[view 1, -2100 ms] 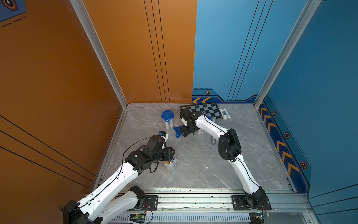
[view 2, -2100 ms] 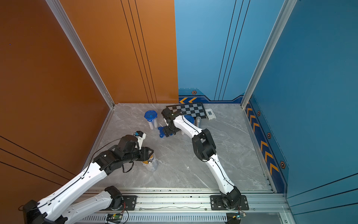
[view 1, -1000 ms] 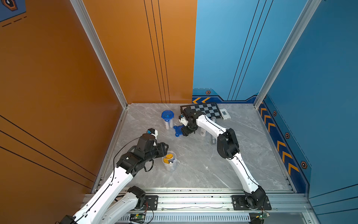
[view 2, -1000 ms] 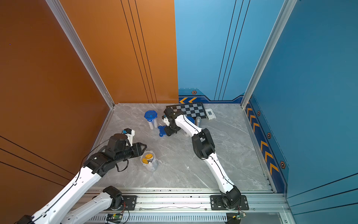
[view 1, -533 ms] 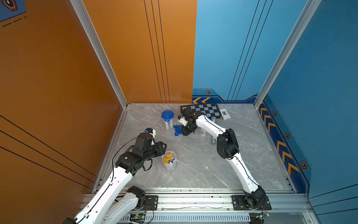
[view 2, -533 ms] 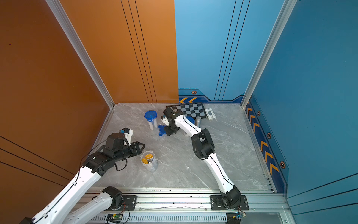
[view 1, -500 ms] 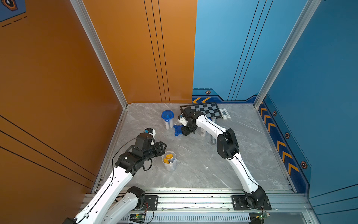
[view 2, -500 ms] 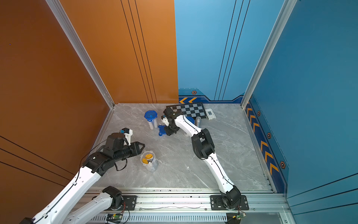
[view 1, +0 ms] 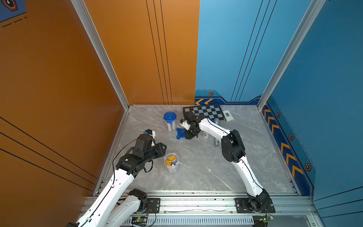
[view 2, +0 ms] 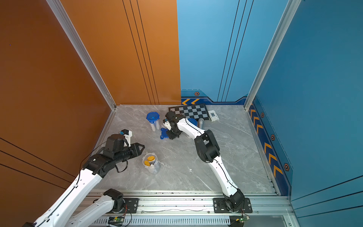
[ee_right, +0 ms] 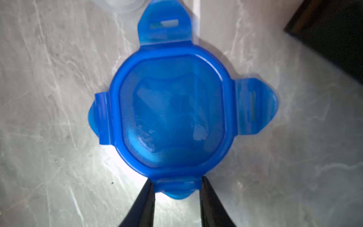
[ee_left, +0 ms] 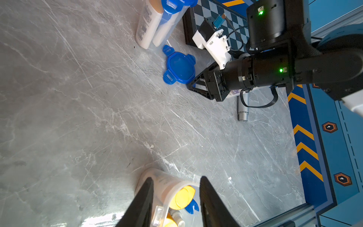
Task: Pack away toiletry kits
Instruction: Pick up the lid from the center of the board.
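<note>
Jaws of the right gripper (ee_right: 176,183) pinch one tab of the loose blue lid (ee_right: 170,112). Left wrist view: left gripper (ee_left: 175,178), half-open and empty, frames the open cup (ee_left: 165,186). In a top view, the cup (view 1: 171,163) sits lower centre, the lid (view 1: 181,133) above it.

Bare table (view 1: 196,176) is lying open from the open cup (view 1: 171,163) across to the right arm's base, and a free strip is running along the right wall. The far middle is looking crowded: the lidded cup (view 1: 170,120), the loose lid (view 1: 181,133), the chessboard (view 1: 206,112) and the microphone (view 1: 216,141) are sitting near one another, with the right arm (view 1: 212,128) reaching low among them. The left gripper (view 1: 164,149) is hanging just beside the open cup, closing off that side; the cup's mouth is standing unblocked from above.
</note>
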`<action>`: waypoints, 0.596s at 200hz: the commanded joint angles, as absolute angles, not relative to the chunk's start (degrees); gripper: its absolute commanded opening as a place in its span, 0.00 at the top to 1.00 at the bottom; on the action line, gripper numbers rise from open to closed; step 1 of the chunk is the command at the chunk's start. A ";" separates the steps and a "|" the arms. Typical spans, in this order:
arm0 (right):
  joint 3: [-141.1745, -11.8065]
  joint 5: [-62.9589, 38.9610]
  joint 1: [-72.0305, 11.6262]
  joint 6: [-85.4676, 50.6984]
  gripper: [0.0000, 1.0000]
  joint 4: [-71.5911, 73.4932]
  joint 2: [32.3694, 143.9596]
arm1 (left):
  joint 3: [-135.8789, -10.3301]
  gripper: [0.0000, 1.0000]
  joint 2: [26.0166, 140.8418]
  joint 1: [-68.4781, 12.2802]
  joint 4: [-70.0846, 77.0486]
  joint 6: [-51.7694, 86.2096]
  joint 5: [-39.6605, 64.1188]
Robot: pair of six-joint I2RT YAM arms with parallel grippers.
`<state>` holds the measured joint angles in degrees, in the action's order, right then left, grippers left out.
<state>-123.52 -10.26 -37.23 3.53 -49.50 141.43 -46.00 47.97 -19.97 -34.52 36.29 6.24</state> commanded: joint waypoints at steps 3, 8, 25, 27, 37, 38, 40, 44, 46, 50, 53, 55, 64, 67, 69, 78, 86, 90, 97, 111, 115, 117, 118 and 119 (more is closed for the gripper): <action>-118.20 -10.26 -38.50 1.99 0.81 -49.10 137.33 | -45.28 0.59 47.02 -19.21 -36.18 35.70 5.80; -117.42 -10.43 -38.51 1.66 0.82 -48.92 136.45 | -45.34 0.59 46.94 -19.15 -36.25 35.72 5.92; -114.53 -11.02 -38.51 0.82 0.85 -48.06 132.96 | -45.43 0.60 46.75 -18.94 -36.73 35.51 5.77; -114.17 -11.06 -38.50 0.73 0.85 -47.85 132.45 | -45.44 0.59 46.65 -18.91 -36.78 35.46 5.77; -111.99 -11.31 -38.38 0.21 0.86 -47.03 130.00 | -45.33 0.59 46.43 -18.73 -37.15 35.44 5.71; -111.76 -11.37 -38.35 0.15 0.86 -46.90 129.73 | -45.34 0.59 46.42 -18.77 -37.16 35.39 5.67; -111.33 -11.52 -38.33 0.08 0.86 -46.73 129.24 | -45.30 0.59 46.32 -18.76 -37.24 35.35 5.64; -110.53 -11.85 -38.28 -0.06 0.86 -46.50 128.27 | -45.27 0.59 46.13 -18.69 -37.41 35.33 5.63; -110.14 -12.08 -38.24 -0.15 0.86 -46.39 127.78 | -45.27 0.59 46.07 -18.60 -37.48 35.33 5.65; -109.37 -12.27 -38.24 -0.24 0.86 -46.16 126.82 | -45.18 0.59 45.91 -18.58 -37.64 35.26 5.58; -108.81 -12.44 -38.28 -0.38 0.86 -46.02 126.19 | -45.14 0.60 45.82 -18.50 -37.77 35.25 5.59; -108.46 -12.52 -38.24 -0.40 0.86 -45.98 125.74 | -45.10 0.60 45.71 -18.45 -37.85 35.24 5.55; -107.03 -12.79 -38.31 -0.45 0.87 -45.89 123.68 | -44.82 0.60 45.24 -18.23 -38.12 35.20 5.54; -106.63 -12.96 -38.32 -0.44 0.87 -45.88 122.99 | -44.75 0.60 45.17 -18.16 -38.19 35.16 5.54; -106.29 -13.04 -38.32 -0.37 0.87 -45.84 122.55 | -44.63 0.60 45.02 -18.12 -38.22 35.16 5.56; -105.00 -13.55 -38.54 -0.20 0.87 -45.71 120.55 | -44.31 0.60 44.70 -17.89 -38.26 35.25 5.60; -103.86 -13.78 -38.88 -0.01 0.87 -45.66 119.29 | -44.10 0.61 44.34 -17.69 -38.30 35.38 5.56; -103.39 -13.80 -39.00 0.15 0.87 -45.70 117.79 | -43.93 0.61 44.22 -17.56 -38.26 35.42 5.54; -103.27 -13.74 -39.32 0.25 0.87 -45.68 116.19 | -43.86 0.61 44.21 -17.49 -38.47 35.42 5.38; -100.43 -13.85 -39.73 0.46 0.87 -45.65 113.97 | -44.18 0.64 44.67 -17.18 -39.83 35.42 4.44; -100.09 -13.99 -39.73 0.51 0.87 -45.63 113.30 | -44.24 0.65 44.72 -17.12 -39.92 35.35 4.44; -99.93 -14.05 -39.73 0.59 0.87 -45.62 112.94 | -44.28 0.65 44.73 -17.11 -39.86 35.34 4.41; -99.89 -14.10 -39.73 0.65 0.87 -45.62 112.81 | -44.29 0.65 44.73 -17.08 -39.88 35.33 4.36; -99.78 -14.17 -39.73 0.67 0.87 -45.62 112.70 | -44.29 0.65 44.74 -17.07 -39.89 35.33 4.33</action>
<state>-102.54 -12.47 -39.03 1.04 -46.24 116.62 -44.64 44.80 -17.91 -37.41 36.29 6.00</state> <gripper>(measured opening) 0.352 0.361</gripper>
